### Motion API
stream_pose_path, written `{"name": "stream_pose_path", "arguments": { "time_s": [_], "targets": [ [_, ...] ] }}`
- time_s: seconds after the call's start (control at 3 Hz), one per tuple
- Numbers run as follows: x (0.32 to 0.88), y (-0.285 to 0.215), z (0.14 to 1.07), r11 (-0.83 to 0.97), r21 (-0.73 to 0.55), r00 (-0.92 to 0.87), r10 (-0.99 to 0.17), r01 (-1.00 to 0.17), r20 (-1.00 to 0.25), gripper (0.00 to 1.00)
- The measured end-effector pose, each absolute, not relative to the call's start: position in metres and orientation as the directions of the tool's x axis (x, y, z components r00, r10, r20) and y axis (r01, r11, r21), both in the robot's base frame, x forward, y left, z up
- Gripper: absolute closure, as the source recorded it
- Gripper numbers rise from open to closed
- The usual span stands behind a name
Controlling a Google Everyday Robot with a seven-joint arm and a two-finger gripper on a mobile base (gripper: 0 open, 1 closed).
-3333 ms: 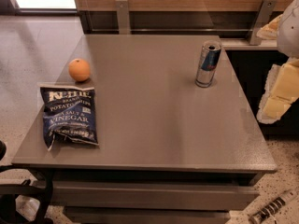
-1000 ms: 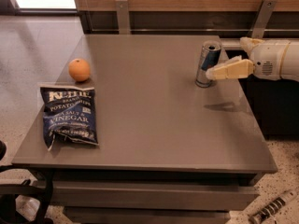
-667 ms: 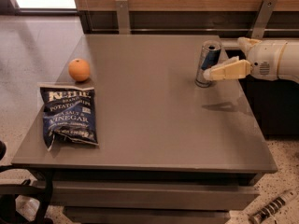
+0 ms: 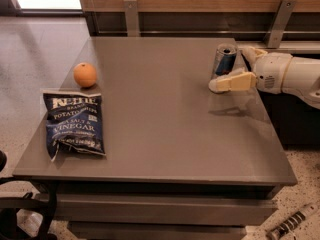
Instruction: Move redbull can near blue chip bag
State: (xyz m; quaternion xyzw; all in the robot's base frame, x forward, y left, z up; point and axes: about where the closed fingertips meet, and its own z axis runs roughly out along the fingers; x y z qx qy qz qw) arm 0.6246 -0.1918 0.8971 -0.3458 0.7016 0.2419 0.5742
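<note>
The redbull can (image 4: 224,60) stands upright near the table's far right edge. My gripper (image 4: 228,70) reaches in from the right. Its cream fingers are open, one finger (image 4: 233,81) in front of the can and the other (image 4: 250,53) behind it, so the can stands between them. The blue chip bag (image 4: 72,123) lies flat at the table's left front, far from the can.
An orange (image 4: 85,74) sits just beyond the bag at the left. The grey table (image 4: 165,134) ends close to the right of the can. A wood-and-metal rail (image 4: 200,14) runs behind the table. The white arm (image 4: 295,76) hangs over the right edge.
My gripper came in from the right and its fingers have slid a little further left around the can. The can, bag and orange have not moved.
</note>
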Motion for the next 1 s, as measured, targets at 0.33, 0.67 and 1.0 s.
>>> {"name": "stream_pose_path", "arguments": {
  "time_s": [0.33,0.67,1.0],
  "targets": [
    [0.6307,-0.1859,0.8861,0.634,-0.047,-0.081,-0.173,-0.772,-0.982,0.16],
    [0.6317,-0.1825,0.8845,0.629,-0.046,-0.078,-0.169,-0.776,-0.983,0.41],
    [0.6320,-0.1798,0.8845,0.626,-0.046,-0.078,-0.168,-0.779,-0.983,0.63]
  ]
}}
